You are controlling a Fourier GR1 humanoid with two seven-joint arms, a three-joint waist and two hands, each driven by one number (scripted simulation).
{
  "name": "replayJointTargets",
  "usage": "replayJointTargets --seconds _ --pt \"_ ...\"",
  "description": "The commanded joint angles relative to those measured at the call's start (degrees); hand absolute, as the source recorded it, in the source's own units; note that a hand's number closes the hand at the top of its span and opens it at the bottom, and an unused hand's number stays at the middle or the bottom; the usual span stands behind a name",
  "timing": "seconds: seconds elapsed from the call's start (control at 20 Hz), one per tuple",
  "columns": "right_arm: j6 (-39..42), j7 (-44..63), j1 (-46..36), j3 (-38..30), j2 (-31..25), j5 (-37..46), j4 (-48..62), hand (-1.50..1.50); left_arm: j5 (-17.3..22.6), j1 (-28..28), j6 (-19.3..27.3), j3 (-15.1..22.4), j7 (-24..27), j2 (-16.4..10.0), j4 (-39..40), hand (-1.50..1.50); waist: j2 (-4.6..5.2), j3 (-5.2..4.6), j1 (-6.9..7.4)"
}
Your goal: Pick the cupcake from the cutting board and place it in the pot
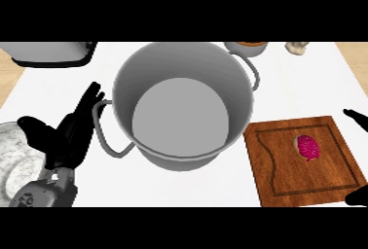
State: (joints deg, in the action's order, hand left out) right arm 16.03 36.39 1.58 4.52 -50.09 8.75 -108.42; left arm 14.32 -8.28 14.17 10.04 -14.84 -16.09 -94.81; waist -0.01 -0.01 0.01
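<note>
Pink cupcake (pixel 308 147) sits on the brown wooden cutting board (pixel 277 175) at the near right, inside its grooved border, with nothing touching it. The tall grey metal pot (pixel 144 68) stands just left of the board with its mouth facing up, so the carry should be short: lift, cross the rim, lower. Only dark slivers of the right hand (pixel 355 116) show at the right edge beside the board, probably staged for the pick; I cannot tell whether it is open or closed. The left hand (pixel 68 136) rests open, fingers straight, by the pot's left handle, clear of that path.
</note>
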Motion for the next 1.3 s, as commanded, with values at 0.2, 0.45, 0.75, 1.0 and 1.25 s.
replayJointTargets --seconds 0.2,0.45,0.75,1.0,1.25 --pt "-0.3 0.7 -1.1 0.4 10.5 8.9 -0.3 -1.5 -1.2 1.8 -2.4 -2.6 -1.6 1.6 -2.2 0.0 -0.02 0.0 -0.02" --pt "-1.0 -1.3 1.2 1.5 14.8 14.9 1.2 -1.5 -3.6 -0.1 -2.0 -2.5 -5.0 2.7 -2.8 0.0 -0.01 0.02 -0.17" --pt "3.0 5.2 -6.5 3.0 18.5 18.0 7.0 -1.5 -6.2 2.3 -3.6 -1.7 3.2 6.4 3.6 0.0 0.1 0.0 0.08" --pt "7.3 5.9 -10.2 -0.9 19.9 18.8 10.4 -1.5 -7.5 -1.3 -2.7 -2.9 -4.2 6.9 -0.4 0.0 0.02 0.01 0.02" --pt "6.8 3.3 -11.1 2.7 22.8 23.5 15.7 -1.5 -6.6 4.8 -4.3 -3.1 -5.8 6.0 -8.3 0.0 -0.04 0.01 0.36"
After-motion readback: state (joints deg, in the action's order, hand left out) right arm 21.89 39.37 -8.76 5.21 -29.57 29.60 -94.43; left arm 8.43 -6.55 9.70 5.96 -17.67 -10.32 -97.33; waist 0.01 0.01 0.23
